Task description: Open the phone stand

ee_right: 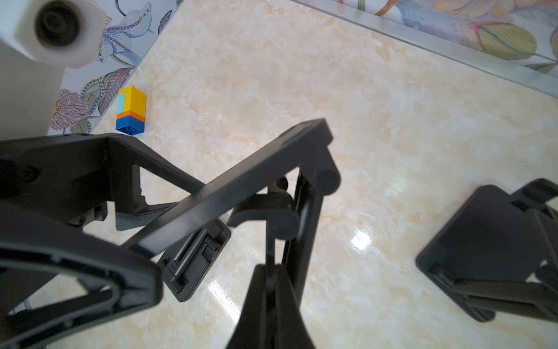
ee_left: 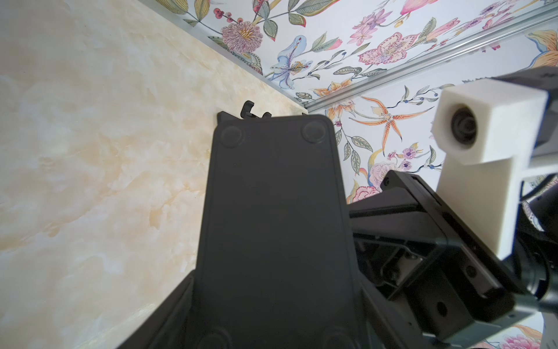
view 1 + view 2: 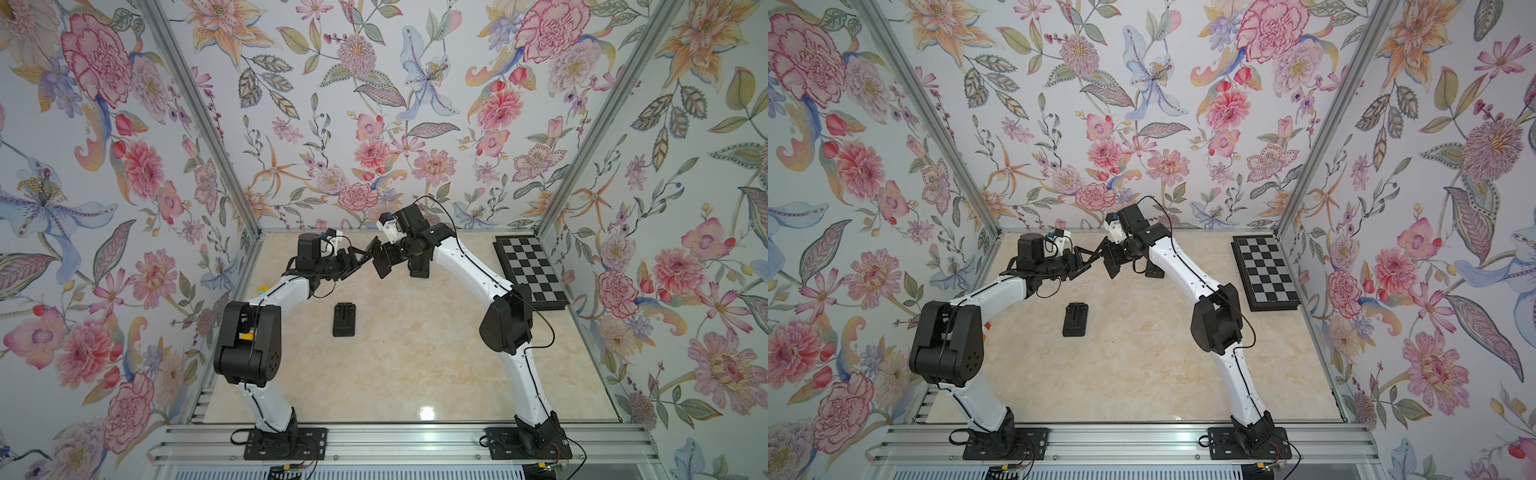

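Note:
A black phone stand (image 3: 381, 262) (image 3: 1112, 262) hangs in the air over the back of the table, held between my two arms. In the left wrist view its flat base plate (image 2: 271, 211) with round feet lies between my left gripper's (image 2: 277, 332) fingers (image 2: 169, 311), which clamp its two long edges. My left gripper (image 3: 362, 258) comes in from the left. My right gripper (image 1: 273, 267) (image 3: 385, 252) is shut on a thin hinged panel of the stand. The base plate (image 1: 241, 187) stands at an angle to that panel, partly unfolded.
A second stand lies folded flat (image 3: 344, 319) (image 1: 193, 263) on the marble table (image 3: 415, 365). Another one stands unfolded (image 3: 419, 266) (image 1: 489, 247) behind my right arm. A chessboard (image 3: 532, 270) lies at the back right. A coloured brick (image 1: 131, 110) sits by the left wall.

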Motion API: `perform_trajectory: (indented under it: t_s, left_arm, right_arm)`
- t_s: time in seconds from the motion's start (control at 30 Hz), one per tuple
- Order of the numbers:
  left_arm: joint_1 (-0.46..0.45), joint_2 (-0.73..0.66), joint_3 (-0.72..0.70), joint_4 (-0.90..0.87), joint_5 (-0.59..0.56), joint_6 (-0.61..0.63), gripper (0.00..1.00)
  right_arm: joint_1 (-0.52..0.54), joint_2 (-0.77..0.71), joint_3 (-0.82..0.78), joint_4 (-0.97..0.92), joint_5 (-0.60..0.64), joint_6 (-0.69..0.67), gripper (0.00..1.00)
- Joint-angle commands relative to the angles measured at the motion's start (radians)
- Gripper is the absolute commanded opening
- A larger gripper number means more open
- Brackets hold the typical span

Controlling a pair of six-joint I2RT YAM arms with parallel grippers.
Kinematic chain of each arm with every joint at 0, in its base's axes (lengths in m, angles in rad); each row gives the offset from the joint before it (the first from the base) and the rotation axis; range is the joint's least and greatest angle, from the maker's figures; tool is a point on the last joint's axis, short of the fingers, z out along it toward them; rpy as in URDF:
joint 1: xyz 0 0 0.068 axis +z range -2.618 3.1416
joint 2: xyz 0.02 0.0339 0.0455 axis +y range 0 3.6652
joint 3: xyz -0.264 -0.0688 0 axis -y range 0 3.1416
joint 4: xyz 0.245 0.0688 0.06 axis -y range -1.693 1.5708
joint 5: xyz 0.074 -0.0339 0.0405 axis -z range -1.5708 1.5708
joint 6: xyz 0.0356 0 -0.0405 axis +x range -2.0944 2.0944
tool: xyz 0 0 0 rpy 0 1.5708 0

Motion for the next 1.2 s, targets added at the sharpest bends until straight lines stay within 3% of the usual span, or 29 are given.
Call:
perform_trajectory:
  t_s: [0.0,0.63,1.17]
  left_arm:
    - [0.059,0.022,0.053,0.075,-0.042,0.023,0.0]
    - [0.078,0.093,0.096,0.076,-0.052,0.032,0.0]
    - [0.078,0.091,0.083,0.075,-0.044,0.034,0.0]
  right_arm:
    - [0.043,-0.081,-0.058,-0.102,0.011,-0.077,0.0]
    - [0.108,-0.241,-0.233,-0.045,-0.102,-0.104,0.0]
    - [0.198,-0.248,-0.2,-0.046,-0.156,-0.134,0.0]
